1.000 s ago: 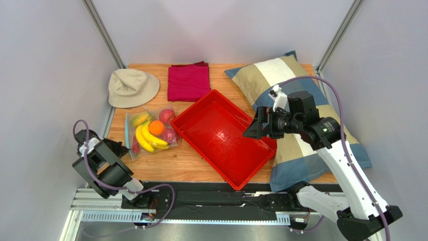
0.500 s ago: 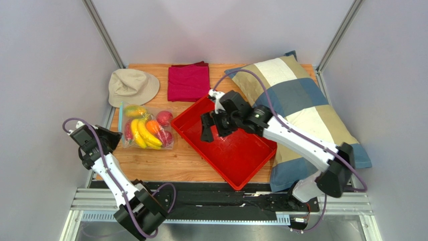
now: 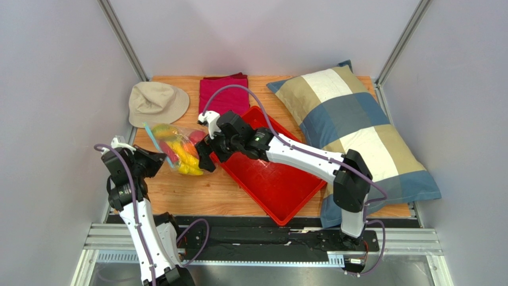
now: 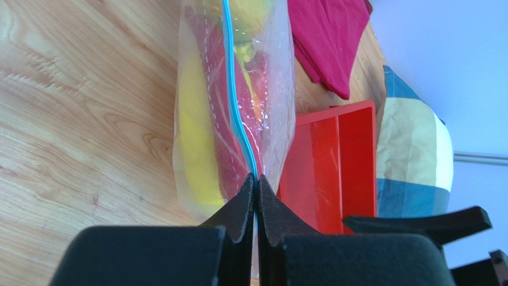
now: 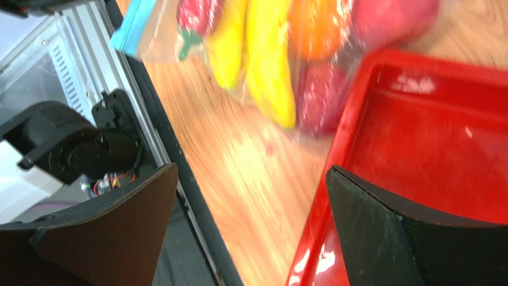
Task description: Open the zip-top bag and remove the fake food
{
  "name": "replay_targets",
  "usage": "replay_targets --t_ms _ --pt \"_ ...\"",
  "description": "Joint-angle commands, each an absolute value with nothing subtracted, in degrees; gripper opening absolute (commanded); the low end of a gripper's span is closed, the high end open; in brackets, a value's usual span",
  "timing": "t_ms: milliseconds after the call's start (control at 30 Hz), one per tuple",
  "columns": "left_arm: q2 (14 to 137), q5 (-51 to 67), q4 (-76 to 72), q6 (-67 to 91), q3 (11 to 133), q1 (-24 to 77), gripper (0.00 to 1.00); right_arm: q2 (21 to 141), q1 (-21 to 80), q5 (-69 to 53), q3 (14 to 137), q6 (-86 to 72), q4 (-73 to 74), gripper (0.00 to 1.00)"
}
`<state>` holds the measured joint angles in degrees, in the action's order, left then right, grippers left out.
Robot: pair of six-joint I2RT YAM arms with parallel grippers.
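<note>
even bright light, soft shadows; right wrist view motion-blurred, glare on red tray (image 5: 417, 173).

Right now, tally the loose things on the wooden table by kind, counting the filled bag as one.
Beige fabric bucket hat: 1
Folded magenta cloth: 1
Red plastic tray: 1
Blue-and-tan checked pillow: 1
Clear plastic zip-top bag holding fake food: 1
Total: 5

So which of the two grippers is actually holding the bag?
The left gripper: its jaws are pinched shut on the blue zip strip of the zip-top bag. The right gripper hangs wide open, gripping nothing.
</note>
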<state>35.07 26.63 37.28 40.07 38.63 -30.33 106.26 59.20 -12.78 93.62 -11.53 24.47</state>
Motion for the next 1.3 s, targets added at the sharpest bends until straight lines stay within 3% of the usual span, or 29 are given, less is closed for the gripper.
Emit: replay_targets --t_ms 0,200,433,567,667,767,800,933,1000,1067,1267 --pt "36.8 29.4 39.8 41.4 44.3 -29.5 0.00 110.2 60.8 -13.3 100.1 -8.9 16.1 1.00" --pt "39.9 33.4 42.6 37.5 50.2 -28.8 0.00 116.4 63.8 -13.1 105.5 -2.6 14.7 1.00" --pt "41.0 40.9 38.1 37.8 47.1 -27.9 0.00 120.0 66.1 -12.7 109.7 -3.3 10.6 1.00" --pt "43.3 43.3 36.8 37.9 49.0 -27.4 0.00 120.9 68.0 -2.7 110.6 -1.5 11.3 1.00" --pt "45.4 45.7 36.8 36.8 51.1 -27.1 0.00 121.6 68.2 4.0 110.8 -0.9 11.1 0.94" --pt "47.1 45.8 37.3 36.5 52.6 -26.6 0.00 122.5 68.2 5.9 111.5 0.6 11.4 0.78" --pt "47.5 45.7 37.2 36.6 52.7 -26.3 0.00 122.8 68.2 6.2 111.9 1.5 11.4 0.63" --pt "49.5 45.7 37.0 36.7 52.9 -25.5 0.00 124.1 68.5 4.7 115.0 1.1 12.7 0.33" --pt "50.2 45.3 37.0 36.3 53.0 -25.1 0.00 124.2 68.6 3.8 115.7 0.5 12.8 0.12" --pt "51.0 44.0 37.9 35.3 54.0 -24.9 0.00 124.4 69.2 4.4 116.2 -1.6 13.3 0.00" --pt "53.0 42.6 39.9 32.9 56.7 -24.3 0.02 123.8 69.2 4.0 116.6 -3.3 16.2 0.00"
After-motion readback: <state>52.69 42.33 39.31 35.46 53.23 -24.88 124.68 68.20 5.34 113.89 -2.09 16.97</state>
